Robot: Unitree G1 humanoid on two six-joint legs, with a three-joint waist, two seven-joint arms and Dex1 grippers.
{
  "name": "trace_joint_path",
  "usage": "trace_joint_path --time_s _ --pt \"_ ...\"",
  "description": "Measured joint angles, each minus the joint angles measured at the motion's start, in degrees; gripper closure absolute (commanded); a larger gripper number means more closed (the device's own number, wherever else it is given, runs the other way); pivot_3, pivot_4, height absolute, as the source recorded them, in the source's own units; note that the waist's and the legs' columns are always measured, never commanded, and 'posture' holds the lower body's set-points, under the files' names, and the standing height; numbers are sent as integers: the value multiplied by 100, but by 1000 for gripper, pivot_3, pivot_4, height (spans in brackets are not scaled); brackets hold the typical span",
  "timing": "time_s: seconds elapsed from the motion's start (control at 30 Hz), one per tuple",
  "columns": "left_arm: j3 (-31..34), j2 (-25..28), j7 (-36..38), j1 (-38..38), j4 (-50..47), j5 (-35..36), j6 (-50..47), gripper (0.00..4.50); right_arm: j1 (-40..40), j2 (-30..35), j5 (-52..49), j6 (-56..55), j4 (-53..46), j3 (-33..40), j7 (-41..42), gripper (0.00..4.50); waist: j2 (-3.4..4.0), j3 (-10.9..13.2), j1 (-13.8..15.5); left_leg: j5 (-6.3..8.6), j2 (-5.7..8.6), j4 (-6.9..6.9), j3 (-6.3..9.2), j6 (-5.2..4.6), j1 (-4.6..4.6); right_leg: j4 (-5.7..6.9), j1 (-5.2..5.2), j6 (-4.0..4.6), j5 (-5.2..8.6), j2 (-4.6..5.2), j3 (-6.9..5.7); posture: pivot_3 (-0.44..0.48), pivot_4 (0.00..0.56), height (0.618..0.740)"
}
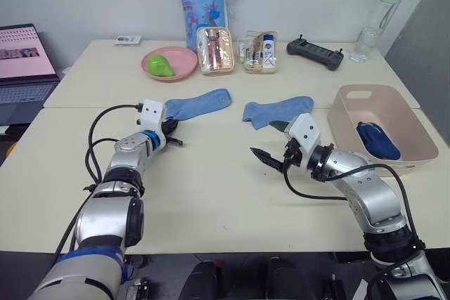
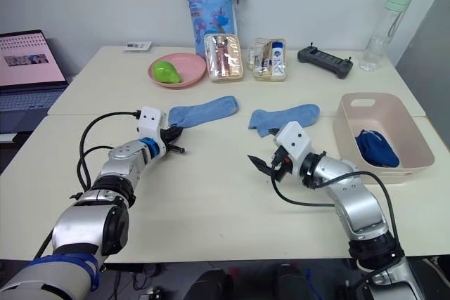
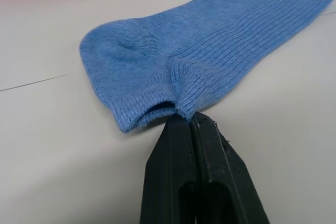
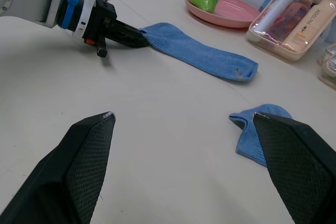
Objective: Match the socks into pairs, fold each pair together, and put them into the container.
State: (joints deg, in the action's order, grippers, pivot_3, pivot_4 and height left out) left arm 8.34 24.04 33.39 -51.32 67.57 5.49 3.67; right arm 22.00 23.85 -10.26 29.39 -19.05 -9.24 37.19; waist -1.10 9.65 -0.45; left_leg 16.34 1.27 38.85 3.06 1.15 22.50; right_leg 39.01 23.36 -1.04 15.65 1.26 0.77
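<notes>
We see the left gripper [image 3: 190, 120] with its 2 black fingers pressed together on the cuff edge of a sky-blue sock [image 1: 199, 104], pinching a fold of the knit where the opening gapes beside it. That sock lies flat on the cream table [image 1: 211, 194], stretching away from the gripper to the right, in front of the round pink plate [image 1: 169, 63], which carries a green fruit [image 1: 160, 65].

The right gripper [image 4: 184, 124] hovers above bare tabletop with its fingers spread wide and nothing between them. The second sky-blue sock [image 1: 278, 111] lies just beyond it, well apart from the first sock, with one end curled over.

At the table's right side stands the pale pink container [image 1: 415, 147], and inside it we see a bundle of dark blue socks [image 1: 377, 139] resting against the floor of the bin.

Along the far edge sit 2 clear toiletry pouches [image 1: 215, 50]; in the right wrist view, a tube in the nearer pouch bears lettering that we read as "ADOLPH", though we cannot be sure of it. Other labels are too small to read. Also there: a blue patterned bag [image 1: 202, 1], a black controller [image 1: 314, 53], a clear bottle with a pale green cap [image 1: 378, 19], and a small white remote [image 1: 128, 40]. An open laptop [image 1: 24, 68] stands at the far left.
</notes>
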Motion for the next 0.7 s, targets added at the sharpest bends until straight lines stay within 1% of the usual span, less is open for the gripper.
trace_joint_path --time_s 0.03,0.1,0.13,0.2,0.27,0.37,0.4,0.47,0.5,0.57,0.67,0.7 --pt "9 -45 50 71 -135 40 -43 4467 4 -1 0 1 2 -2 -1 0 0 0 -2 0 0 0 0 1 0 1 0 0 0 1 3 0 150 740" --pt "14 -127 281 420 -747 175 -230 4467 13 -2 -1 0 10 -4 2 0 0 0 -4 -1 0 1 1 1 0 1 0 0 0 2 9 0 150 740" --pt "-2 -137 408 681 -1204 253 -390 4467 18 -3 -1 0 18 -8 5 0 0 0 -7 -1 -2 0 2 2 -1 1 1 0 0 2 12 0 150 740" --pt "-32 -168 634 1353 -2345 460 -809 4467 21 11 -2 0 44 -14 22 0 2 -1 -38 -1 -3 -1 1 2 -1 2 1 0 0 3 16 0 150 740" --pt "-116 -154 811 2112 -3668 716 -1426 4467 8 31 -4 -1 77 -21 42 0 2 -1 -84 -1 -5 -2 3 3 0 3 1 1 0 5 19 0 150 740" --pt "-301 1 1082 3223 -5502 1136 -2418 4467 12 44 -4 -11 161 -47 100 0 2 -2 -117 0 -7 -2 5 2 -2 4 -1 1 -1 5 18 0 150 740" --pt "-353 71 1136 3459 -5900 1246 -2665 4467 35 45 -4 -16 214 -60 122 0 2 -2 -115 0 -7 -2 7 2 -2 5 0 1 -1 5 16 0 150 740" --pt "-440 367 1368 4161 -6942 1558 -3187 4467 78 73 -4 -57 325 -74 169 0 3 -2 -133 0 -9 -5 6 1 -6 4 -2 2 -1 5 17 0 150 740" --pt "-470 596 1530 4568 -7487 1726 -3390 4467 112 97 -3 -94 430 -72 209 0 3 -1 -139 0 -10 -7 6 1 -5 2 -2 3 0 5 16 0 150 740" --pt "-539 1039 1911 5239 -8249 1955 -3559 4467 151 200 -5 -155 587 -39 299 0 7 -1 -130 0 -11 -10 5 1 -9 0 -5 3 0 5 17 0 150 740" --pt "-589 1657 2494 5973 -8960 2193 -3648 4467 214 276 -9 -224 813 15 432 0 8 0 -110 1 -10 -10 6 0 -12 -3 -11 5 1 6 14 0 150 740" --pt "-609 1778 2600 6064 -9061 2215 -3639 4467 227 283 -11 -234 860 25 460 0 8 0 -96 1 -8 -9 6 0 -12 -3 -13 5 1 6 13 0 150 740"
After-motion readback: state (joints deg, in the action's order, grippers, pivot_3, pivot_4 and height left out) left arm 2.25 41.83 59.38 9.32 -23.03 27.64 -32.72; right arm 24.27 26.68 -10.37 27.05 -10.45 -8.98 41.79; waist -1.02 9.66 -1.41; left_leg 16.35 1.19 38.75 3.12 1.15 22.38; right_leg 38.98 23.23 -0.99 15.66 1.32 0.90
